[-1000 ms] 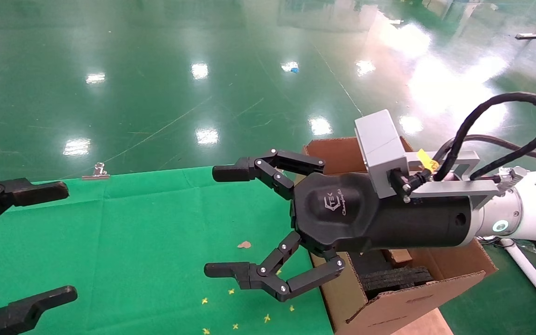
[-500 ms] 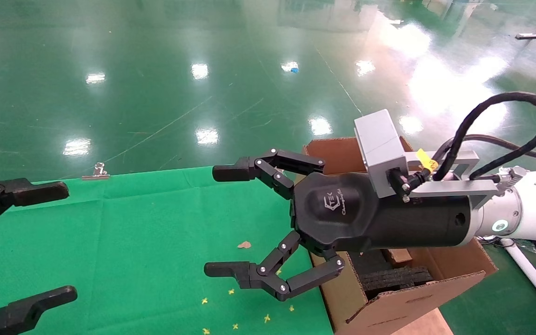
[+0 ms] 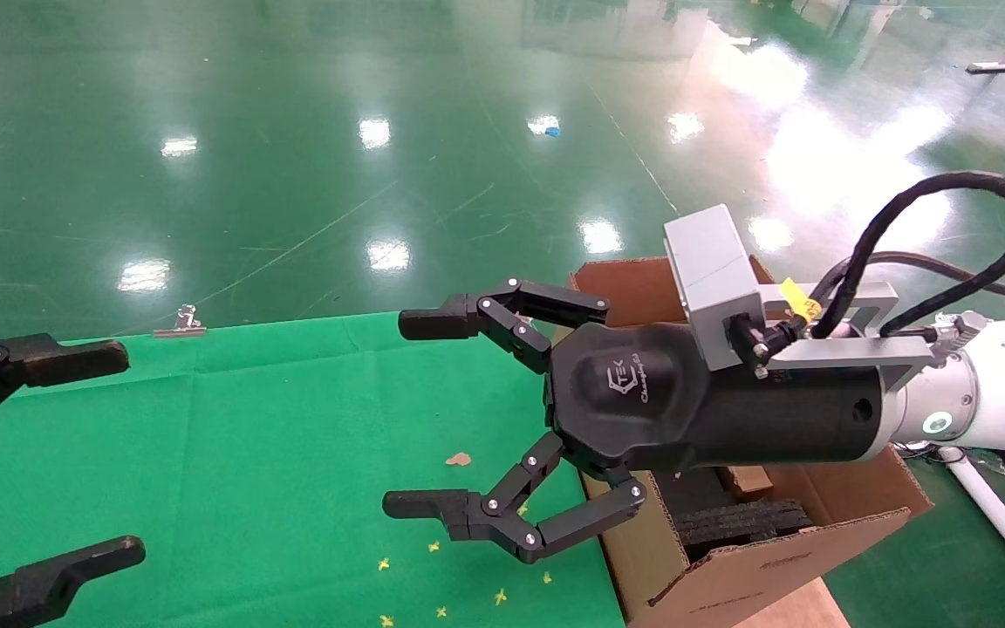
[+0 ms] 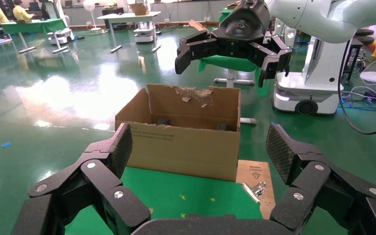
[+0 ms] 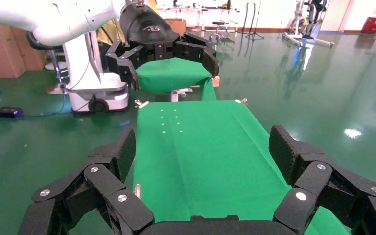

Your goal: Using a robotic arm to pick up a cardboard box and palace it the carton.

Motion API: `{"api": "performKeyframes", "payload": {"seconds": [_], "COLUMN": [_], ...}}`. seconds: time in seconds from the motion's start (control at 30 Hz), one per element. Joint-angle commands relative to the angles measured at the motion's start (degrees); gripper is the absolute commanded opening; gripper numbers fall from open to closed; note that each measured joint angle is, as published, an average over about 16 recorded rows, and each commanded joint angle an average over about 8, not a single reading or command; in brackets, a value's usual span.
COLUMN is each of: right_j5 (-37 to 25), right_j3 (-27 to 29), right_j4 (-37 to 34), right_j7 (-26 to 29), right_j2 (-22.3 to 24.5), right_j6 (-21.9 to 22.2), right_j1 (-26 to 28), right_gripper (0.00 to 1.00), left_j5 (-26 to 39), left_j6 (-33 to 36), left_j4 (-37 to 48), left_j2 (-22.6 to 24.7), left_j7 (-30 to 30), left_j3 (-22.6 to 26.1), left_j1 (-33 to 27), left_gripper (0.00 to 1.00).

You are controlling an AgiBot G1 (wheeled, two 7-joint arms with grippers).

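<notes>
The left end effector (image 3: 114,453) hovers with fingers spread over the green surface (image 3: 293,453), empty. Across from it, the right end effector (image 3: 420,414), also spread and empty, reaches out above the carton (image 3: 755,558). A cardboard box shows.

From the head cam I looked forward and down over the green cloth (image 3: 276,453), with the right gripper (image 3: 398,414) filling the near field and the carton (image 3: 729,567) at its right edge. Left wrist cam faced across the cloth (image 4: 191,198) toward the carton (image 4: 183,147), its own left gripper (image 4: 198,152) framing the close foreground and the right gripper (image 4: 230,51) farther off. Right wrist cam looked the opposite way along the cloth (image 5: 205,147) past its gripper (image 5: 203,152) to the left gripper (image 5: 169,58), so I had both wrist views sharing the cloth and each other's gripper.
</notes>
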Motion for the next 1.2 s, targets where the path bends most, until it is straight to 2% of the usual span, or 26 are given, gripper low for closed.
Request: {"api": "performKeyframes", "payload": {"seconds": [0.03, 1.2], "right_j5": [0.0, 0.0], "right_j3": [0.0, 0.0], "right_j4": [0.0, -0.01], "right_j7": [0.0, 0.0], "right_j2": [0.0, 0.0], "right_j6": [0.0, 0.0], "right_j1": [0.01, 0.02], "right_gripper": [1.0, 1.0], "left_j5": [0.0, 0.0], "left_j6": [0.0, 0.0], "left_j4": [0.0, 0.0], "left_j2": [0.0, 0.0], "left_j7": [0.0, 0.0], "left_j3": [0.0, 0.0], "left_j1": [0.0, 0.0], "left_gripper": [1.0, 1.0]}}
